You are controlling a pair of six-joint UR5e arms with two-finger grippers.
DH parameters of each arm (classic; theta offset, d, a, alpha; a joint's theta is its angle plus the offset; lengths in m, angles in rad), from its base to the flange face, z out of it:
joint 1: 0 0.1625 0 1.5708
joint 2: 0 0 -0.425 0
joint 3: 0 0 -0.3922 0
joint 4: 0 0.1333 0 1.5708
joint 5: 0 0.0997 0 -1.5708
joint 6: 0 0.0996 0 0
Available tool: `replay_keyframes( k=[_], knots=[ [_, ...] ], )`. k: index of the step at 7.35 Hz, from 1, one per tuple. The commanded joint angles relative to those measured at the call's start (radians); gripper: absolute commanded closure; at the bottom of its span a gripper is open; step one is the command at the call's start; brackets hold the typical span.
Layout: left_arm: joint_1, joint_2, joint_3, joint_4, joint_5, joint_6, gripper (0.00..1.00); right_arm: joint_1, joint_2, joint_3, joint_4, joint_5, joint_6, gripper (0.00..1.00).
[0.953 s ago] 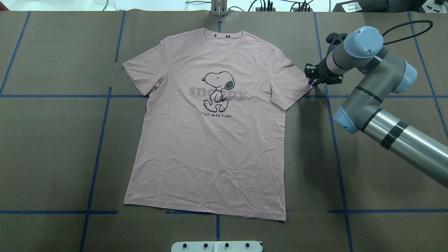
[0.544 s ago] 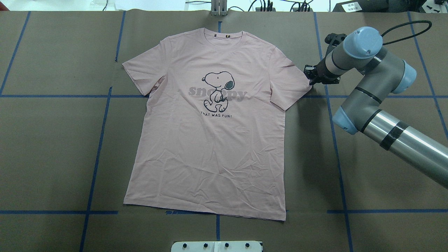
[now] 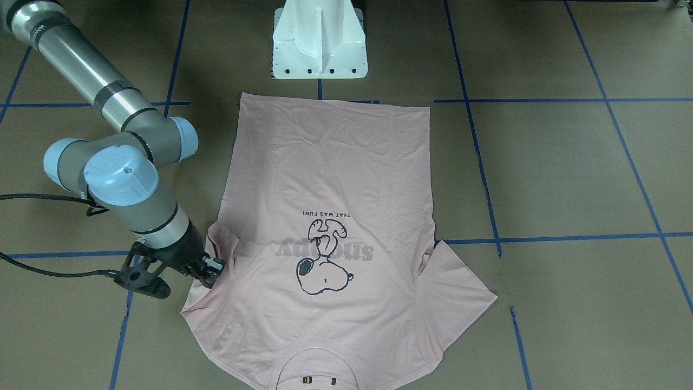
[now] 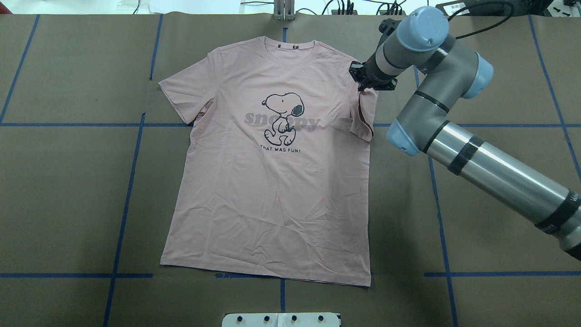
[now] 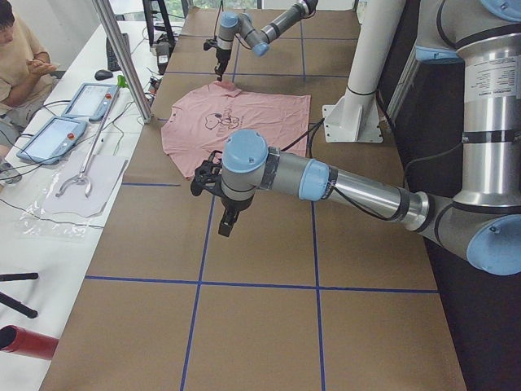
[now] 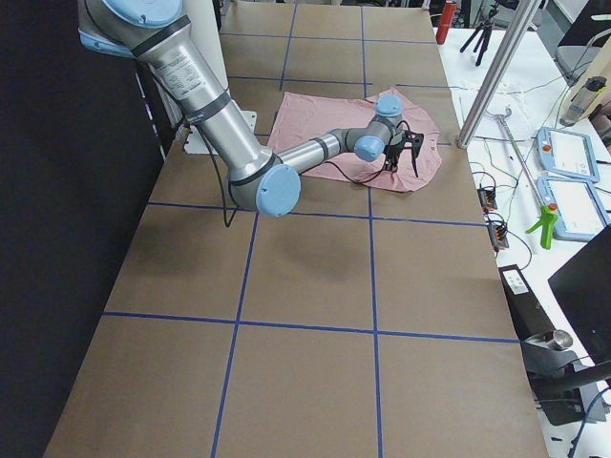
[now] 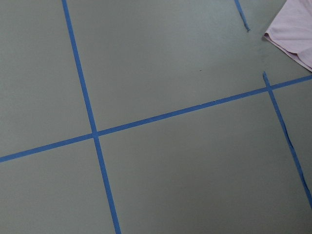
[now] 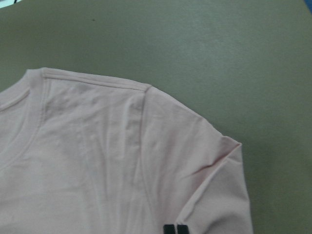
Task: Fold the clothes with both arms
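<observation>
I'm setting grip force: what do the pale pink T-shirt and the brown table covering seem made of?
Pale pink T-shirt: thin matte knit, probably cotton jersey; it wrinkles finely and its sleeve hangs limp from the right gripper.
Brown table covering: matte, likely kraft paper; sheet edges show.

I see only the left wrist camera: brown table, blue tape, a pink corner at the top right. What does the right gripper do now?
Observer: The right gripper is shut on the T-shirt's left sleeve, which is raised and hangs inward.
Operator: And the print, is it up?
Observer: Yes, the dog print faces up; the body lies flat.
Operator: Where is my left gripper?
Observer: The left gripper hangs over the table, apart from the shirt; open or shut I cannot tell.
</observation>
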Motion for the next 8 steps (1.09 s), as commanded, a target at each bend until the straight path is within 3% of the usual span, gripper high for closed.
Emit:
replay_keyframes(
  k=[1,2,3,6,8],
  knots=[
    [0.001,-0.002,-0.013,0.0,-0.007,0.0,0.0,-0.046,0.128,-0.141,-0.001,-0.073,0.013,1.0],
    [0.002,-0.002,-0.011,-0.002,-0.022,-0.005,0.0,-0.049,0.15,-0.173,0.0,-0.075,0.012,0.16],
    [0.002,-0.002,-0.008,-0.004,-0.024,-0.029,0.0,-0.054,0.15,-0.174,0.0,-0.097,0.007,0.0],
    [0.004,-0.012,-0.005,-0.026,-0.097,-0.045,0.0,-0.057,0.12,-0.108,0.002,-0.09,-0.017,0.0],
    [0.106,-0.085,0.062,-0.087,-0.09,-0.142,0.0,-0.039,0.112,-0.025,-0.007,-0.055,-0.05,0.0]
  ],
)
